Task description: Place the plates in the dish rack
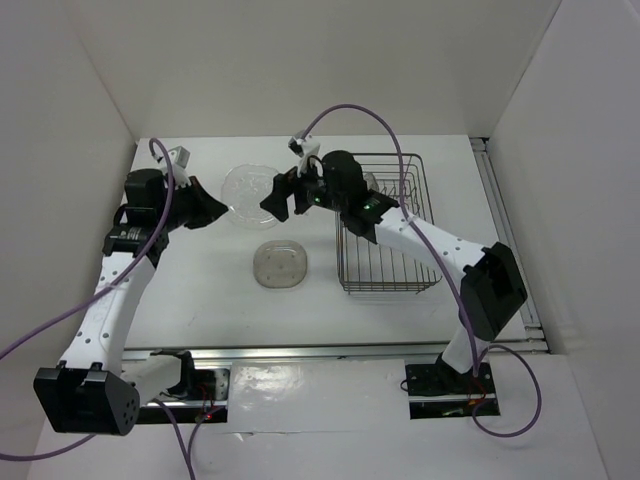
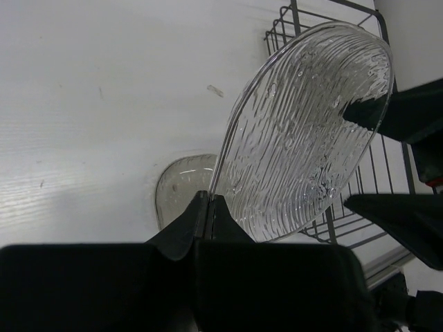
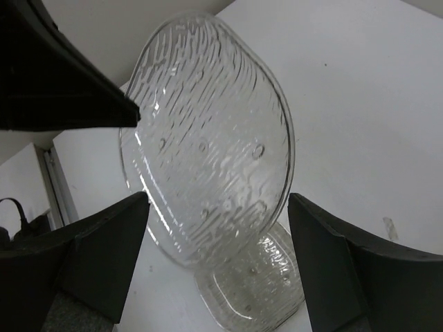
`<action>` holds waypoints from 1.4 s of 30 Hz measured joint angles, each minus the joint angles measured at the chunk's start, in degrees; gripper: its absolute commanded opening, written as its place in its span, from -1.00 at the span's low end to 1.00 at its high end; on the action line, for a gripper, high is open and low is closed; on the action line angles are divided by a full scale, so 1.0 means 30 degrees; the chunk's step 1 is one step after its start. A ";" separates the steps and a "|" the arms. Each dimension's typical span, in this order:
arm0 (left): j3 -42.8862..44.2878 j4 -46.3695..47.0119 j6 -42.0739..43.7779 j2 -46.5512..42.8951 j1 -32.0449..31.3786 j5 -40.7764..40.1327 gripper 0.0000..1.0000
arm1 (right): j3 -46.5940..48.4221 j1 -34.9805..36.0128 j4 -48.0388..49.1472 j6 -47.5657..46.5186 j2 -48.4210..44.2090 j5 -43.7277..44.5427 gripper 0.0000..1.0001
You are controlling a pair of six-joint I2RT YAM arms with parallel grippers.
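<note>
The left gripper (image 2: 209,207) has its jaws pinched tight on the rim of a clear plate (image 2: 304,131) and holds it up on its edge. The right gripper (image 3: 218,207) has its jaws wide apart, with the plate's other edge between them. A tan plate (image 2: 181,188) lies flat on the table (image 2: 83,104), lower than both jaws. The rack (image 2: 356,207) sits just past the right jaws

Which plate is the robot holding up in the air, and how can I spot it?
Find the dark wire dish rack on the right of the white table. Just left of it, a clear ribbed plate stands on edge in the air, its rim pinched in the left jaws. The other plate lies flat on the table and looks greyish.
</note>
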 measured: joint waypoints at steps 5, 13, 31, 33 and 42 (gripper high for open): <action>-0.0291 0.0146 -0.0022 -0.0226 -0.0277 0.0692 -1.00 | 0.0976 -0.0007 0.0372 -0.0015 0.1027 0.0670 0.46; -0.0328 0.0328 -0.0058 -0.0408 -0.0306 0.0845 -1.00 | 0.1341 -0.0138 0.0459 0.0029 0.1472 0.1290 0.02; -0.0372 0.0277 -0.0066 -0.0277 -0.0270 0.0080 -1.00 | 0.1341 -0.0495 0.0430 0.0168 0.0998 0.1829 -0.95; -0.0386 0.0364 -0.0080 -0.0240 -0.0291 0.0109 -1.00 | 0.1341 -0.0503 0.0328 0.0182 0.0903 0.1902 -1.00; -0.0423 0.0430 -0.0146 -0.0240 -0.0306 0.0138 1.00 | 0.1341 -0.0510 0.0102 0.0175 0.0903 0.2521 -1.00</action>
